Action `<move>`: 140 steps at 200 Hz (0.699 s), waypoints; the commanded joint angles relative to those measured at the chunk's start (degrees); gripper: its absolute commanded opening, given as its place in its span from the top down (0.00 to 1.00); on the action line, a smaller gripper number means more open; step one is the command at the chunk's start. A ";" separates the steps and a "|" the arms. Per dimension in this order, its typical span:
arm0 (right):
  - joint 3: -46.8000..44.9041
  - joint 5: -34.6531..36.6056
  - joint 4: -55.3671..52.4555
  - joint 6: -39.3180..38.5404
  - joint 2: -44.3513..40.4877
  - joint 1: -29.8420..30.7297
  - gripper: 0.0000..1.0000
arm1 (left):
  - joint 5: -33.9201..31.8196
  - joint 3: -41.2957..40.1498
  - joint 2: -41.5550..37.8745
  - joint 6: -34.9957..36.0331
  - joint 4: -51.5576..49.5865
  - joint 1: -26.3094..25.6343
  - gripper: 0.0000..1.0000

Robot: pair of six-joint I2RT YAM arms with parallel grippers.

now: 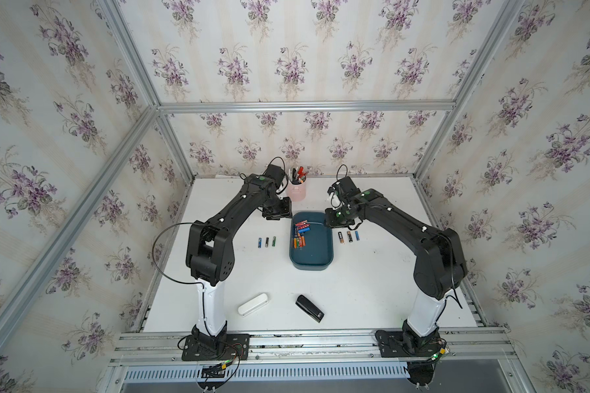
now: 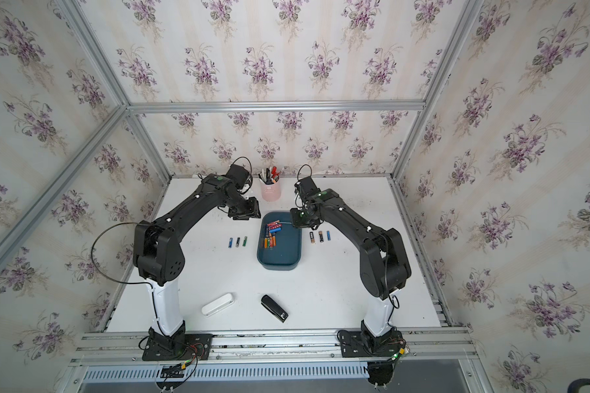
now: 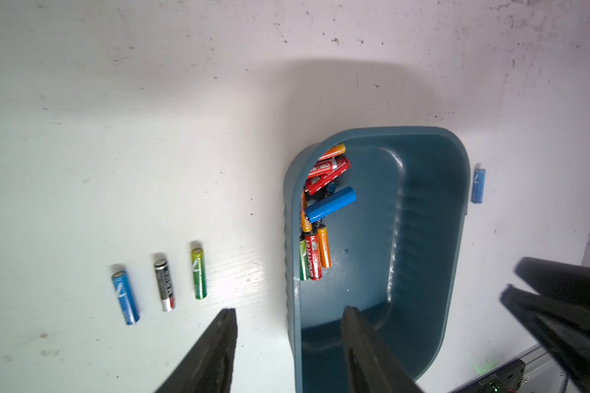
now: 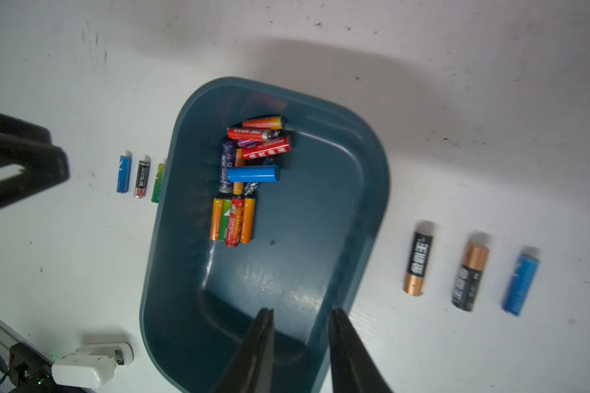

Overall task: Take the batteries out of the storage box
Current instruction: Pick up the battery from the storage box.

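My left pincer [image 3: 290,309] hangs with its fingers spread and nothing between them. In both top views I see it just off the upper left corner of the storage box [image 1: 315,253], over the white tabletop [image 1: 355,289]. My right pincer [image 4: 302,310] has its fingers parted by a narrower gap. It is empty as far as I can see, with the box's floor showing through the gap. From above it sits at the box's upper right rim; I cannot tell whether it touches that rim.

The box lies at the middle of the frame in both top views, with its long side running up and down the picture. The batteries [image 4: 246,177] still in it are bunched in its upper left part. Two red cells and an orange one lie crosswise at the top of the heap. A plain blue one lies across the middle, beside a dark blue one that lies lengthwise. Below them orange, green, red and orange cells lie side by side in a tidy line.

To the left of the box I count a left row [image 1: 267,242] of three cells on the tabletop: blue, black-and-silver and green, parallel and a little apart. To the right lies a right row [image 1: 349,236]: two black-and-copper cells and a blue one, also spaced apart.

A pink pen cup [image 1: 296,192] stands at the back between the arms. In the lower part of the frame lie a white case [image 1: 252,304] and a black stapler [image 1: 309,308].
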 commanded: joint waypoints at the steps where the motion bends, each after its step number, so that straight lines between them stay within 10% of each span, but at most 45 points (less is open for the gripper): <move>1: 1.92 0.33 2.28 1.95 3.25 3.14 0.68 | -1.15 -3.82 -2.86 2.07 -2.04 1.77 0.46; 140: 7.93 2.49 3.13 2.25 17.85 7.57 0.68 | -2.06 -22.09 -10.75 3.44 3.08 6.54 0.46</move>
